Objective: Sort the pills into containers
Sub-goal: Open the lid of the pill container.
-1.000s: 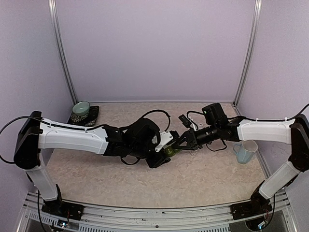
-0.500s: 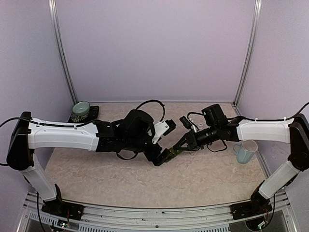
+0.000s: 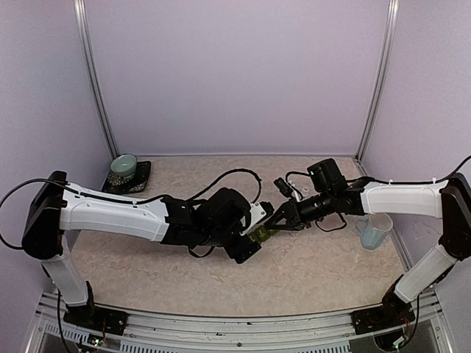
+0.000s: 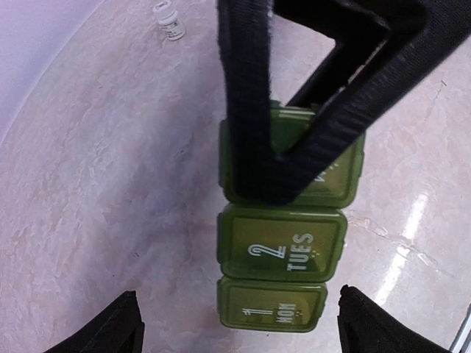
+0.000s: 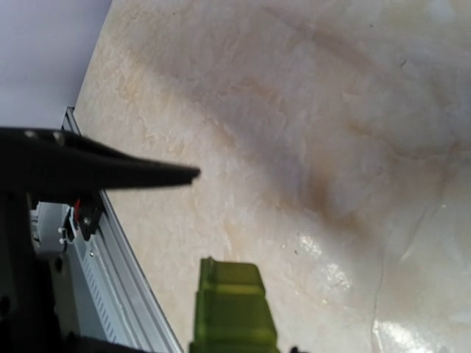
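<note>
The containers are a dark green strip of three lidded squares; two lids read 1 MON and 2 TUES. My right gripper is shut on the third square, its black fingers crossing that lid. The strip hangs low over the table and juts out from the bottom of the right wrist view. My left gripper is open, its two fingertips standing wide on either side of the 1 MON end without touching it. In the top view it sits at the strip's near end. No pills show.
A small white bottle stands on the marbled table beyond the strip. A pale blue mug is at the right edge. A pale green bowl rests on a dark tray at the back left.
The left gripper's jaws have spread wide. The left arm pulled back from the strip, then came in again at its end. The right arm has hardly moved.
</note>
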